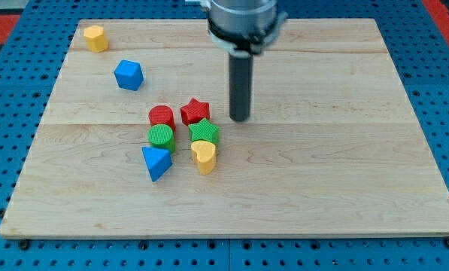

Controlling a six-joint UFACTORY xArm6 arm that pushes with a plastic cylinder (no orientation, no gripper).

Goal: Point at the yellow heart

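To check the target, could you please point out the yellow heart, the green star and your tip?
yellow heart (204,156), camera view, its top face.
green star (203,132), camera view, its top face.
my tip (241,119), camera view, the rod's lower end.

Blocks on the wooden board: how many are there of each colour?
Yellow: 2, the yellow heart and a yellow block at the view's top left.
Blue: 2, a blue block and a blue triangle.
Red: 2, a red cylinder and a red star.
Green: 2, a green cylinder and a green star.
Total: 8

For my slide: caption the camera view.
My tip is right of the red star block, above the yellow heart block on the wooden board.
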